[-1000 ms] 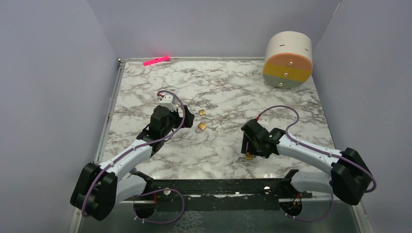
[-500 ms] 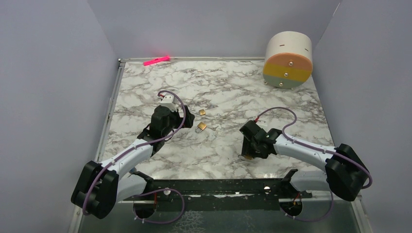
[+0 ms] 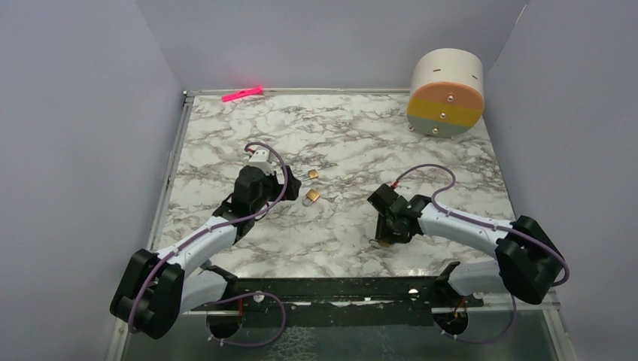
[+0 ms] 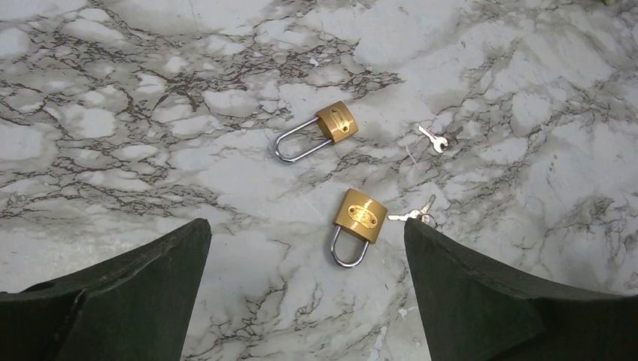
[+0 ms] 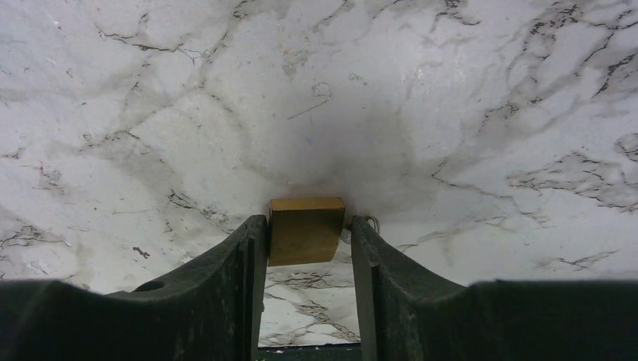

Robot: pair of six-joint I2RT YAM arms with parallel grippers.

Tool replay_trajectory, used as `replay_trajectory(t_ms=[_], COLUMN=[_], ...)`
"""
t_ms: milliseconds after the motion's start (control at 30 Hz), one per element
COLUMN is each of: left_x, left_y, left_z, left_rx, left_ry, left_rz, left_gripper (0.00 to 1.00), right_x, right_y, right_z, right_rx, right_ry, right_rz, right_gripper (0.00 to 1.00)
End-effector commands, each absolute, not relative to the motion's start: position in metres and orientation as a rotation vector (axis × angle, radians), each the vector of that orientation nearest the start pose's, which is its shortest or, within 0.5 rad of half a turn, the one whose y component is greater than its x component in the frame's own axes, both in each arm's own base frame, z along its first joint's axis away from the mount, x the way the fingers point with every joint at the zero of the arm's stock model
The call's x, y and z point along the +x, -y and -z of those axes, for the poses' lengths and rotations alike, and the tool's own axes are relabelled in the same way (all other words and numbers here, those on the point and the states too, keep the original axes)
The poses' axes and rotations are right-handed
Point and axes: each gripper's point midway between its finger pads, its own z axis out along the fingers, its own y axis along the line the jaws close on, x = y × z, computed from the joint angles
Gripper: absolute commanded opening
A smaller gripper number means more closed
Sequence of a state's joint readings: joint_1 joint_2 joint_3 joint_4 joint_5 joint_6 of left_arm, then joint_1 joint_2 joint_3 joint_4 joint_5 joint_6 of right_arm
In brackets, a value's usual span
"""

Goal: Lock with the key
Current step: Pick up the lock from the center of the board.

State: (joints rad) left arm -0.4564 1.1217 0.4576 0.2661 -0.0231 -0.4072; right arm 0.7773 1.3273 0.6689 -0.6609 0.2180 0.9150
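Left gripper (image 4: 305, 226): spread as wide as it goes, hanging over the table (image 3: 353, 128) a little left of the middle. There is nothing held between its fingers.
Right gripper (image 5: 308, 222): down low, toward the near edge and right of the middle, with its jaws standing narrow on either side of a brass padlock (image 5: 305, 235).
Grip check: one finger (image 5: 241, 256) looks pressed against the brass body, and the jaws have closed as far as it lets them, so it is clamped.
Long-shackle padlock (image 4: 335, 124): lying flat ahead of the left gripper, with its silver loop stretched out sideways.
Short-shackle padlock (image 4: 361, 216): flat as well, near the first, and sitting between the left gripper's fingers in the wrist view.
Key (image 4: 432, 139): there it is, tiny and silver, lying alone on the marble near the long-shackle padlock without touching it. It is well apart from the right gripper.
Second key (image 4: 412, 216): just beside the short-shackle padlock's body. There may be more than one key here, but it is too small to tell.
Far right corner: a round drum (image 3: 445, 94) with a face banded orange, yellow and grey.
Far left corner: a pink stick (image 3: 242, 94) on the table's edge.
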Motion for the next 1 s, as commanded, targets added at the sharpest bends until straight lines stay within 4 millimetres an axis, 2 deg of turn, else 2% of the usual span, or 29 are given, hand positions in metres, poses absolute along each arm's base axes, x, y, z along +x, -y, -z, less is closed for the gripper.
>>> replay_trajectory(t_ms=[0,200,400,533,767,900,967], left_x=[0.308,0.308,0.308,0.308,0.309,0.305,0.3], left_y=[0.164,0.164,0.165,0.164,0.17,0.177,0.188], left_z=[-0.118,-0.12,-0.122,-0.123,-0.128,-0.133,-0.139], left_rx=[0.031,0.031,0.035,0.032,0.048,0.087,0.163], left_ry=[-1.993,-1.991,-1.988,-1.987,-1.974,-1.967,-1.934], left_rz=[0.535,0.537,0.541,0.541,0.569,0.616,0.678], left_gripper=[0.99,0.99,0.99,0.99,0.99,0.99,0.96], right_x=[0.149,0.156,0.171,0.189,0.229,0.241,0.244], right_y=[-0.156,-0.157,-0.164,-0.174,-0.206,-0.223,-0.228], right_z=[0.006,0.003,-0.005,-0.014,-0.034,-0.043,-0.046], right_rx=[0.224,0.156,0.049,-0.019,-0.129,-0.181,-0.202], right_ry=[-2.89,-2.867,-2.835,-2.782,-2.672,-2.633,-2.621], right_rz=[-0.065,-0.056,-0.058,-0.069,-0.141,-0.207,-0.23], right_gripper=[0.27,0.01,0.01,0.01,0.01,0.01,0.01])
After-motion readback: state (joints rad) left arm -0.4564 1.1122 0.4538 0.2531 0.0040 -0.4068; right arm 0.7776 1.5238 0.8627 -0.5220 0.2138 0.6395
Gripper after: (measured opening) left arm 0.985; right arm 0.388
